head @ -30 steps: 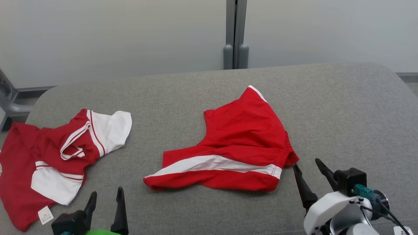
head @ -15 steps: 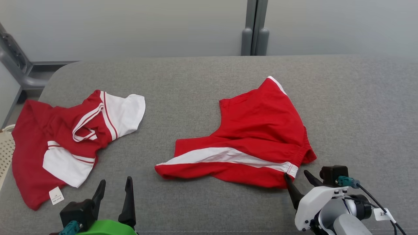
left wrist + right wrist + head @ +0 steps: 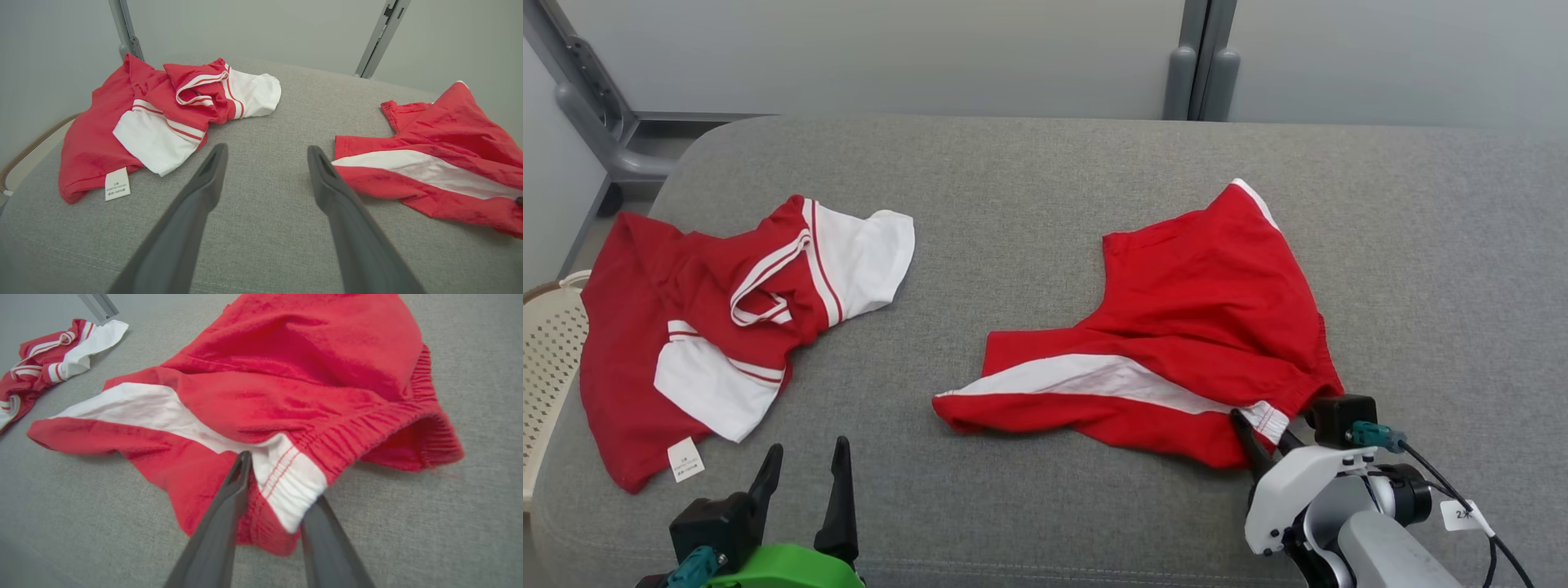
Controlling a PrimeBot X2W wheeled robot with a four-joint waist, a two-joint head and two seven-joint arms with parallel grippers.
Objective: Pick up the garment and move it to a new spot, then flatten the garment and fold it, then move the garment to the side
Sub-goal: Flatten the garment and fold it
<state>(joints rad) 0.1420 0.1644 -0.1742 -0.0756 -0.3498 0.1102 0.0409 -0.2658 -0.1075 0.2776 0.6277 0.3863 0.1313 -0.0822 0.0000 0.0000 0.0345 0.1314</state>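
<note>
Lighting: bright, even, diffuse from above. Shadows: thin and soft under the near edge of the red shorts (image 3: pixel 1176 327). Left wrist view: wide-angle bend, grey upright posts (image 3: pixel 378 41) lean outward. Right wrist view: right hand (image 3: pixel 282 477), fingers (image 3: pixel 216 531) soft-focused near the lens; shorts hem slightly blurred.

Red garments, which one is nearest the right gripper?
The red shorts, waistband corner inside the right gripper; the red-and-white shirt lies far left.
</note>
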